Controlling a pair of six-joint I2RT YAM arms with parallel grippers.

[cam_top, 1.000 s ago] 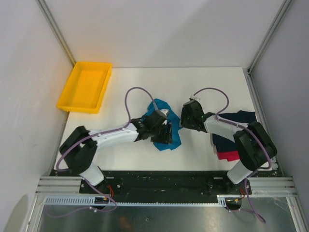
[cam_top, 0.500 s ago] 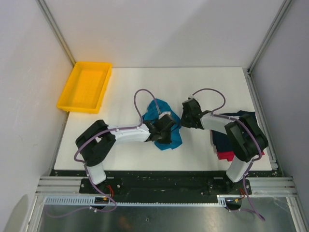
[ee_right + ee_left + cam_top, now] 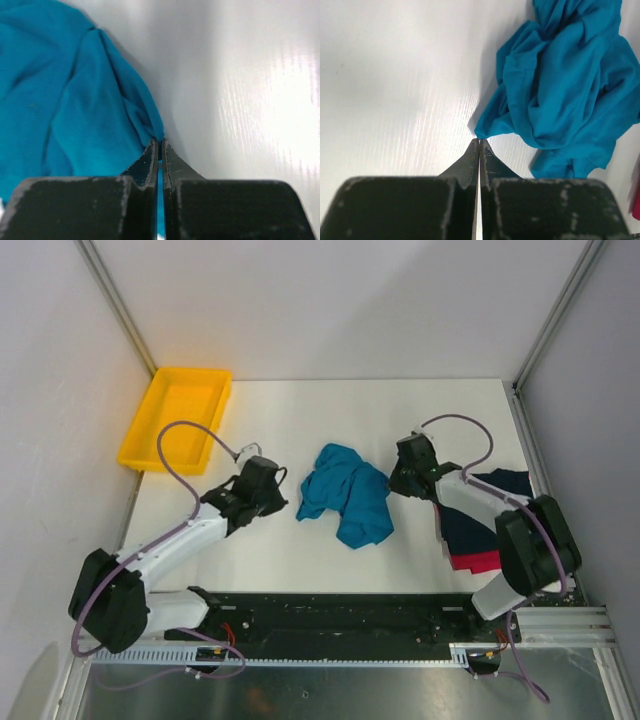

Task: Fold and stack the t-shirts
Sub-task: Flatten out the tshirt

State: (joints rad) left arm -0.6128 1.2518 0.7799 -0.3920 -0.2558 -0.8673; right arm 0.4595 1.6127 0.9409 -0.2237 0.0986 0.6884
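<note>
Step in hand, as I judge it: grabbing the crumpled teal t-shirt (image 3: 345, 495) at two edges so it can be spread flat for its first fold; the other two shirts are already folded and stacked. The teal t-shirt lies bunched on the white tabletop (image 3: 300, 420), between my two grippers. My left gripper (image 3: 279, 502) sits just off its left edge with fingers together. My right gripper (image 3: 393, 487) is at its right edge, fingers together too. The navy t-shirt (image 3: 462, 530) and the red-pink t-shirt (image 3: 478, 562) lie in a folded stack to the right of the teal one, partly under my right arm. The yellow tray (image 3: 180, 420) is well apart, to the teal shirt's far left. The next move calls for pulling the two grips apart and lifting a little, provided both have cloth. The left wrist view shows what the top view cannot: the left gripper (image 3: 479, 145) tips are above and short of a pointed corner of teal cloth, with only white in the seam behind them. The right wrist view shows the right gripper (image 3: 159, 145) clamped on a teal fold, with cloth visible down the seam. Only the top view shows the navy shirt and the tray.
</note>
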